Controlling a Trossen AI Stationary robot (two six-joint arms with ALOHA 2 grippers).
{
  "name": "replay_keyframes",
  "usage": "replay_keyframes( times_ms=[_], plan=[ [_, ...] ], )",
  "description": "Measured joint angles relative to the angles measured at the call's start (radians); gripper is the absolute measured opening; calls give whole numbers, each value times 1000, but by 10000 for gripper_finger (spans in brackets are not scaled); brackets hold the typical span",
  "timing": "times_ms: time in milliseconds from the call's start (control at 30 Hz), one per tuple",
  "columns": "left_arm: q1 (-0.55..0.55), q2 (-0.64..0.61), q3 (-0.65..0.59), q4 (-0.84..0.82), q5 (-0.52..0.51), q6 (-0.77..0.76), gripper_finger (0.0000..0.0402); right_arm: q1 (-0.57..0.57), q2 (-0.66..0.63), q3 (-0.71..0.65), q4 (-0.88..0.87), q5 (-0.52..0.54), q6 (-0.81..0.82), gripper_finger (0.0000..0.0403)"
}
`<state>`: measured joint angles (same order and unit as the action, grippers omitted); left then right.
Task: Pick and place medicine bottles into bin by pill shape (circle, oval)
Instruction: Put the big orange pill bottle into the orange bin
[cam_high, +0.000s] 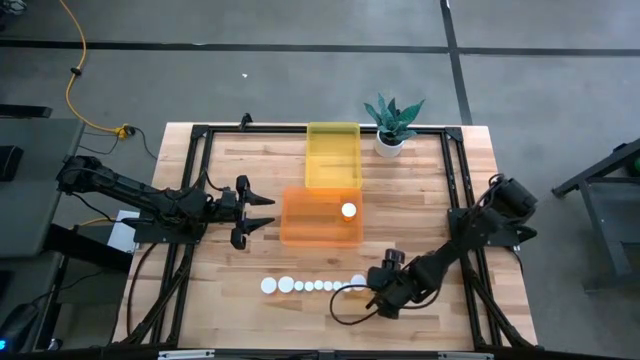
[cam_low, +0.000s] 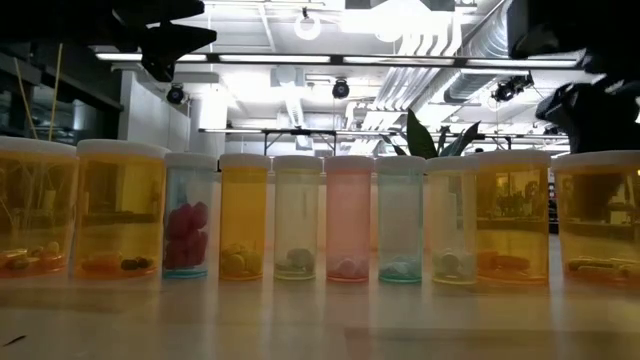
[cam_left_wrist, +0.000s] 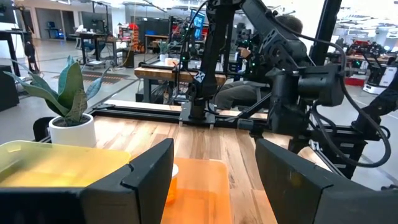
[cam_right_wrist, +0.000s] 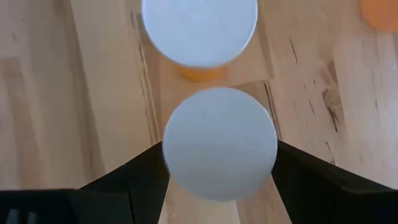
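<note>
bottles (cam_high: 310, 286) stand in a row on the surface, one (cam_high: 348, 210) inside the orange bin (cam_high: 305, 225). right end effector (cam_high: 372, 293) fingers straddle the end bottle (cam_right_wrist: 219, 143), spread. left end effector (cam_high: 262, 212) hovers spread beside the orange bin.

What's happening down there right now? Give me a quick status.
Right gripper over the bottle row's right end, jaws open around a white-capped bottle. Left gripper open, beside the orange bin. One bottle binned. Nothing in the way.

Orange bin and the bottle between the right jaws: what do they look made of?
Orange bin: likely translucent plastic, since the wood grain shows faintly through its floor. Bottle: a matte white cap, probably plastic; its body is hidden, though the next bottle shows orange below its cap.
</note>
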<state>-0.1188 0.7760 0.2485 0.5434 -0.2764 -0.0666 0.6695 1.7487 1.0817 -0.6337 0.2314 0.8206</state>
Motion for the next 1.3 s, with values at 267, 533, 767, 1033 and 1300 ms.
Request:
replay_keyframes(
  times_ms=[267, 533, 767, 1033, 1300],
  plan=[
    [0, 0, 0, 0, 0, 0, 216, -4, -11, 0, 10, 49, -17, 256],
    [0, 0, 0, 0, 0, 0, 216, -4, -23, 0, 42, 79, -43, 256],
    [0, 0, 0, 0, 0, 0, 216, -4, -27, 0, 23, 61, -43, 237],
    [0, 0, 0, 0, 0, 0, 216, -3, -40, 0, 9, 53, -44, 190],
    [0, 0, 0, 0, 0, 0, 216, 7, -193, 0, -69, 93, -50, 196]
  ],
)
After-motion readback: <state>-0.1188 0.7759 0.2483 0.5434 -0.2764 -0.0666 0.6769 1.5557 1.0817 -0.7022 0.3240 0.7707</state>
